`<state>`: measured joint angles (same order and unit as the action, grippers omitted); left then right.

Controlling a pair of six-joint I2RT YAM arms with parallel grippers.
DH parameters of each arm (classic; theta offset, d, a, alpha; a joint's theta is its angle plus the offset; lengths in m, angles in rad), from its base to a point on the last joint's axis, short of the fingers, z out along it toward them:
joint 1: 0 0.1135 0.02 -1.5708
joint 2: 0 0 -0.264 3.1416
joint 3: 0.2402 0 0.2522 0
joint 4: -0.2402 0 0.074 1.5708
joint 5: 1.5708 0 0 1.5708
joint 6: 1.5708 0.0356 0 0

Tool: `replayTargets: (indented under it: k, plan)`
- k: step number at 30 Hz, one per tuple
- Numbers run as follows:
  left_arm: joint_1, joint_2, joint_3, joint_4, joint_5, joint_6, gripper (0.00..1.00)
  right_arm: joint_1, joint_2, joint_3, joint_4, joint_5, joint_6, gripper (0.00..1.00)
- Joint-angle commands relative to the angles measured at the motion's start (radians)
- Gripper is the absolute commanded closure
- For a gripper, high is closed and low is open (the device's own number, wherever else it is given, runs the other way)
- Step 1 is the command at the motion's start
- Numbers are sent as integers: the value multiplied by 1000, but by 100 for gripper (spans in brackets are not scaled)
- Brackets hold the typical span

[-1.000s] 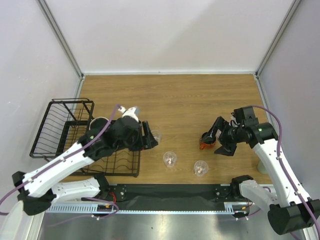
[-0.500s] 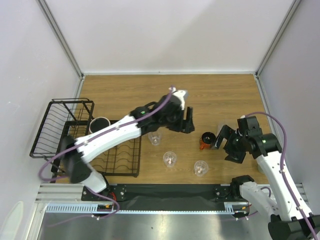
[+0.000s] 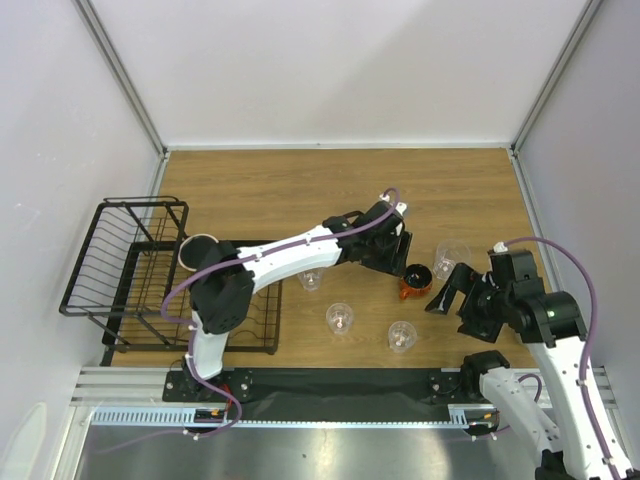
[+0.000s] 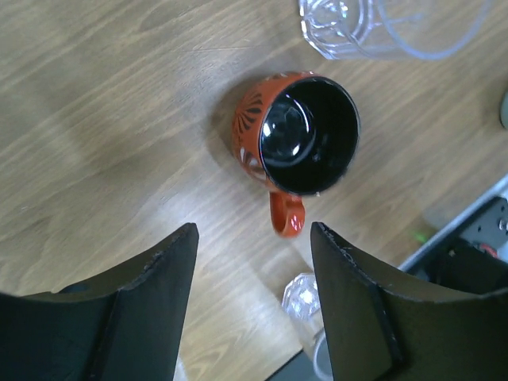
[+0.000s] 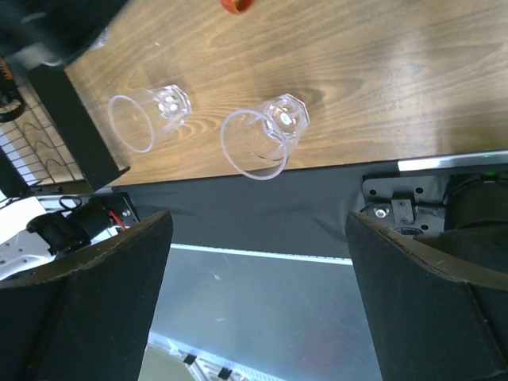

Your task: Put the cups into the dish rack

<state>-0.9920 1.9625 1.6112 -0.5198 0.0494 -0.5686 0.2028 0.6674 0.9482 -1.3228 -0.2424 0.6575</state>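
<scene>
The orange-red ribbed cup (image 3: 412, 281) (image 4: 298, 135) stands upright on the table, dark inside, its handle (image 4: 286, 214) pointing at my left gripper (image 3: 398, 258) (image 4: 252, 262). That gripper is open and hovers just short of the cup, holding nothing. My right gripper (image 3: 457, 300) (image 5: 258, 278) is open wide and empty, near the front edge, right of the cup. Clear tumblers stand at left (image 3: 310, 278), middle (image 3: 340, 318) and near front (image 3: 402, 336); another (image 3: 450, 258) is behind the right gripper. A dark mug (image 3: 200, 247) sits in the black dish rack (image 3: 120, 262).
The left arm (image 3: 280, 262) stretches across the table from the rack side, passing over the leftmost tumbler. In the right wrist view two tumblers (image 5: 151, 119) (image 5: 266, 139) stand near the black mat (image 5: 262, 206) at the table's front edge. Walls close in the back and both sides.
The left arm swung from over the rack rightward to the orange-red cup. The right gripper left that cup, opened wider and drew back toward the front right.
</scene>
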Motion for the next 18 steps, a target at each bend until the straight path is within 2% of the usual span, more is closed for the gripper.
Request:
replayTargets:
  k: [1, 3, 8, 10, 18]
  plan:
    - [-22, 35, 56, 61, -43, -57, 35, -3, -25, 84, -122, 44, -18, 2]
    - [-34, 61, 59, 70, -46, -89, 35, -3, -38, 103, -165, 74, -25, 2]
    - [-48, 108, 95, 14, -189, -177, 36, -3, -71, 112, -196, 71, -29, 3]
    - [-48, 127, 110, 10, -198, -201, 40, -2, -80, 110, -196, 51, -24, 3]
    - [-48, 183, 168, -31, -230, -246, 44, 20, -97, 100, -197, 8, -35, 1]
